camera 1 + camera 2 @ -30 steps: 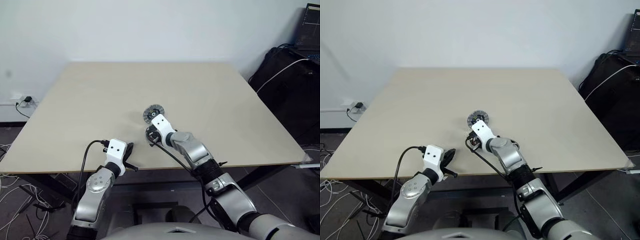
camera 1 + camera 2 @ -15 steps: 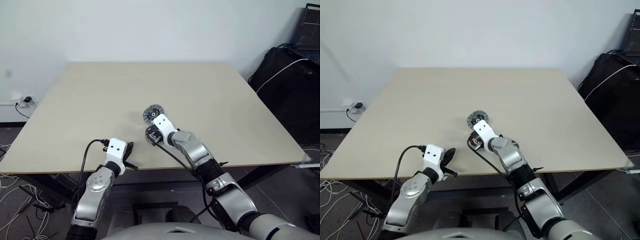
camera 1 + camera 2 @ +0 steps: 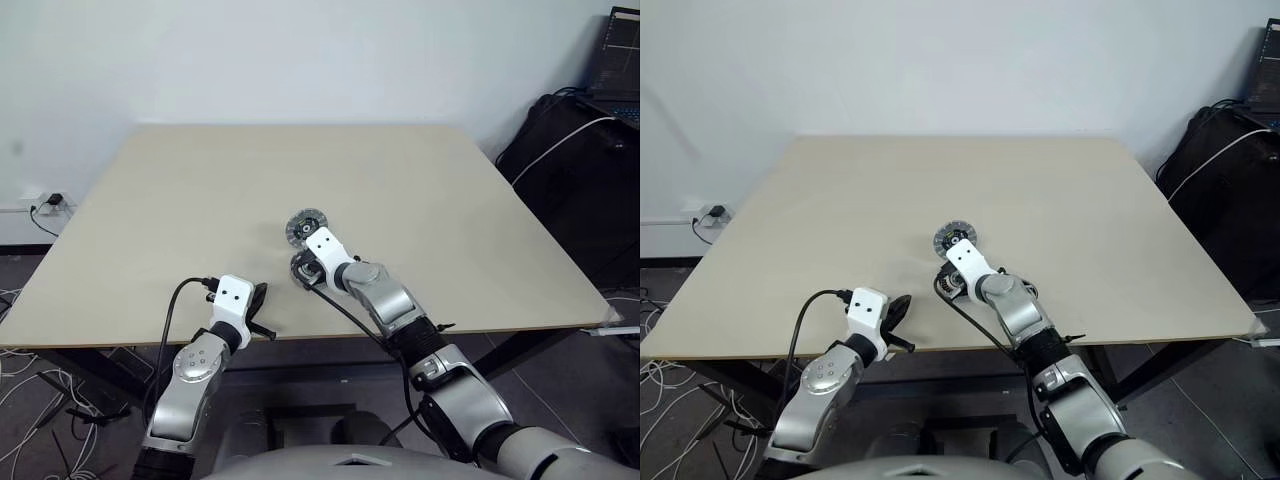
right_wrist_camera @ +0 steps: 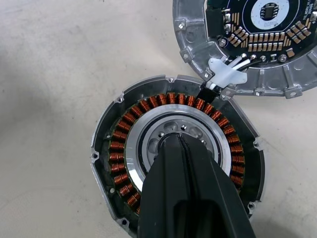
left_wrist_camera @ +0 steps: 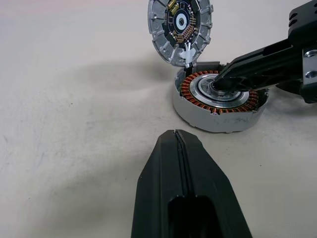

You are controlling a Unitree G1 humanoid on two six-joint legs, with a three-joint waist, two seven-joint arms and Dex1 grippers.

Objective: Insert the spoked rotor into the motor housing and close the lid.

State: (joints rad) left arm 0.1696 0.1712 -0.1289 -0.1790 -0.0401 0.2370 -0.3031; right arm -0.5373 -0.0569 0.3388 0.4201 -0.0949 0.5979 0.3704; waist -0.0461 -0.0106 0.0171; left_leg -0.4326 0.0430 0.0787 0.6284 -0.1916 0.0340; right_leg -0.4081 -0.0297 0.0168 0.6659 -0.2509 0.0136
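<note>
From the head cameras you see the beige bench (image 3: 420, 200) with the motor housing (image 3: 301, 268) lying near its front edge, roughly in the middle. The lid (image 3: 304, 227) stands tilted up just behind it, its ribbed inner face towards you, the two rims touching or nearly so. Your right claw (image 3: 304, 270) reaches in from the right and angles down onto the housing. Your left claw (image 3: 260, 298) hangs over the front edge of the bench, well to the left of the housing, holding nothing.

In the left wrist view your left claw (image 5: 179, 144) is closed, its two black fingers pressed together with only a seam between them, pointing towards the housing (image 5: 213, 111) across bare bench. The copper-brown windings ring the housing's silvery centre, and the right claw (image 5: 220, 83) has its tip resting on that centre. The lid (image 5: 180, 29) sits beyond, joined to the housing by a short white connector.

In the right wrist view your right claw (image 4: 177, 141) is also closed and empty, its joined tips over the silvery hub inside the ring of windings of the housing (image 4: 106, 144). The lid (image 4: 198, 44) shows its circuit board and ribbed rim just beside it. You cannot make out a separate spoked rotor from this angle
</note>
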